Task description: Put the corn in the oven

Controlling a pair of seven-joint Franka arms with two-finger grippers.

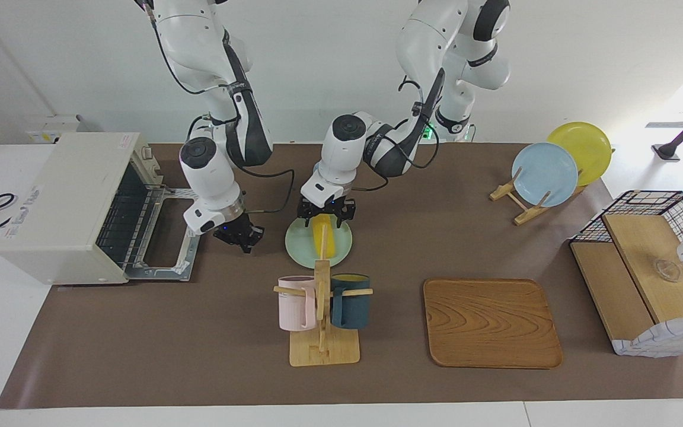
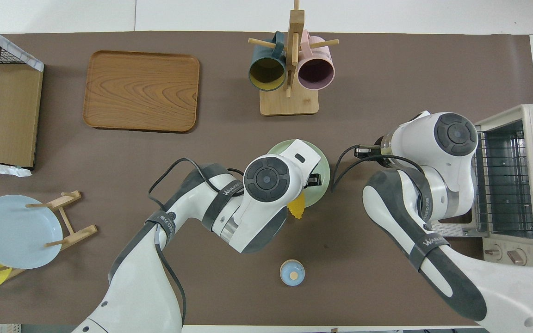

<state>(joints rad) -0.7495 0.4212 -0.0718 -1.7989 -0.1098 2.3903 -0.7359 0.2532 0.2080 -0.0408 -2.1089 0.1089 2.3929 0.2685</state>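
The yellow corn (image 1: 322, 236) lies on a pale green plate (image 1: 300, 244) in the middle of the table. Only its tip (image 2: 296, 210) shows in the overhead view, at the plate's (image 2: 323, 171) edge nearer to the robots. My left gripper (image 1: 326, 214) is down over that end of the corn and wide open. The off-white oven (image 1: 63, 201) stands at the right arm's end with its glass door (image 1: 166, 249) folded down open and the wire rack (image 2: 502, 185) showing. My right gripper (image 1: 239, 236) hangs low beside the open door, between the oven and the plate, holding nothing.
A wooden mug tree (image 1: 322, 308) with a pink and a dark blue mug stands just farther out than the plate. A wooden tray (image 1: 490, 323), a plate stand (image 1: 546, 175) and a wire-and-wood shelf (image 1: 644, 279) lie toward the left arm's end. A small blue disc (image 2: 292, 272) lies near the robots.
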